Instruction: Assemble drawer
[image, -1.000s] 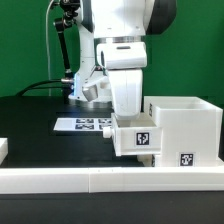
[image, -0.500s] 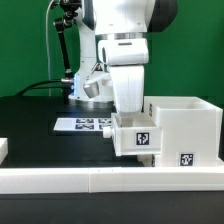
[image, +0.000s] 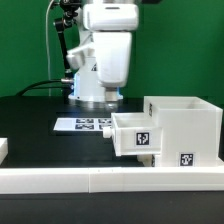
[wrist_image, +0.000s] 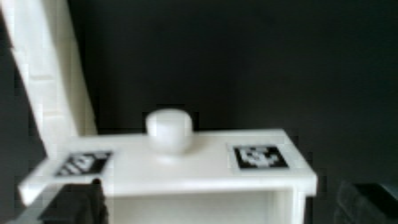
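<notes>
At the lower right of the exterior view, the drawer housing (image: 183, 128) sits on the black table (image: 40, 125), just behind the long white rail (image: 110, 179) along the frame's bottom edge. One small tray (image: 133, 134) is partly slid into the housing and sticks out toward the exterior view's left, its long axis running left-right, a tag on the side facing the camera. The marker board (image: 82, 124) lies flat beside it, mid-frame. My gripper (image: 108, 97) hangs above the table at upper centre, apart from the tray and holding nothing that I can make out. In the blurry wrist view the tray's knob (wrist_image: 167, 130) stands upright between two tags, and dark fingertips (wrist_image: 71, 203) appear spread at the frame's lower corners.
</notes>
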